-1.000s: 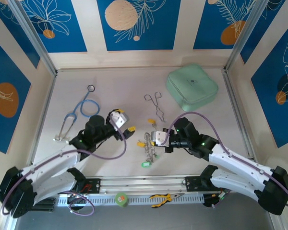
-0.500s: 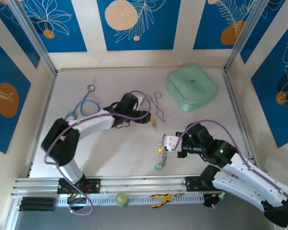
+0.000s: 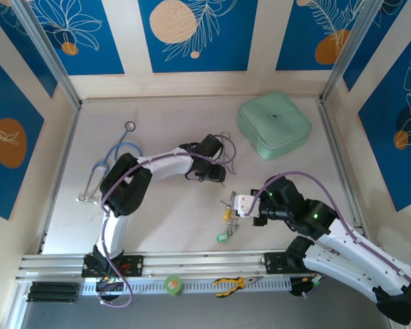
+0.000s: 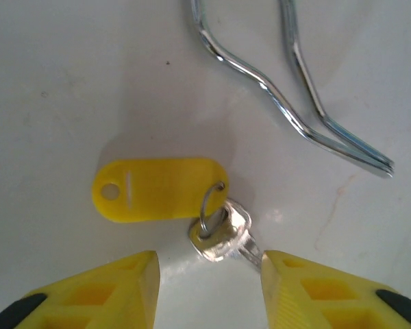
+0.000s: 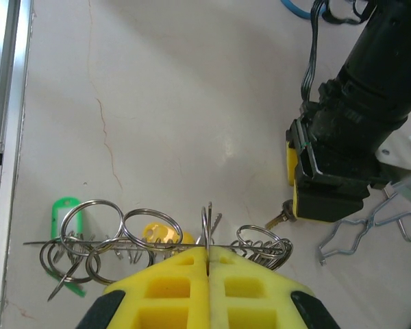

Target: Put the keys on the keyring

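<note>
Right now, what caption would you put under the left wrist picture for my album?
Yellow fingers on either side of a small key with a yellow tag, silver forceps lying just beyond.

Both arms (image 3: 349, 243) have white links, black joints, purple cables (image 3: 294, 173) and yellow jaws.

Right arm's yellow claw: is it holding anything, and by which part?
Yes. The right gripper is shut on the keyring, pinching its thin metal rim, seen edge-on.
</note>
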Motion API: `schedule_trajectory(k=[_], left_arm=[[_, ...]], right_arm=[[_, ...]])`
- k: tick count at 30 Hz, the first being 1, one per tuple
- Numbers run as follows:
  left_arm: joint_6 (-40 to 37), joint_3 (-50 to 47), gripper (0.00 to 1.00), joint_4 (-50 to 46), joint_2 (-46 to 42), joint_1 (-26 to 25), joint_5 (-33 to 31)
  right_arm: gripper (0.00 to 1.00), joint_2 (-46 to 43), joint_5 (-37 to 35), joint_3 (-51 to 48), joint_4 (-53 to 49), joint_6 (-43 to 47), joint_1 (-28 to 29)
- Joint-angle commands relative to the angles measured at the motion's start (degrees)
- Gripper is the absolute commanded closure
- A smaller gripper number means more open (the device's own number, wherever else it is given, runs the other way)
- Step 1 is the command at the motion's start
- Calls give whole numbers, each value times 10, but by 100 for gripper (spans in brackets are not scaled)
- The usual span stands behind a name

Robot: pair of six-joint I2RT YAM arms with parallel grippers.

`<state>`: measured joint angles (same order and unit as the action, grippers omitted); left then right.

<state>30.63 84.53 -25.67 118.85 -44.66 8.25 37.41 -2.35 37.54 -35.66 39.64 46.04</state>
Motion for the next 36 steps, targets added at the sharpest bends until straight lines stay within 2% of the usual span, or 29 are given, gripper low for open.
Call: schedule_trajectory(k=[1, 21, 30, 36], left_arm=[[10, 28, 61, -13, 18, -2, 20], [-2, 47, 78, 11, 50, -2, 14], [-21, 37, 100, 16, 44, -2, -2], [-31, -22, 100, 10, -6, -2, -37]], right_arm=[[100, 1, 18, 6, 20, 8, -3], [100, 2, 27, 5, 26, 6, -9], [100, 2, 29, 4, 26, 4, -10], [100, 2, 29, 5, 24, 4, -10]])
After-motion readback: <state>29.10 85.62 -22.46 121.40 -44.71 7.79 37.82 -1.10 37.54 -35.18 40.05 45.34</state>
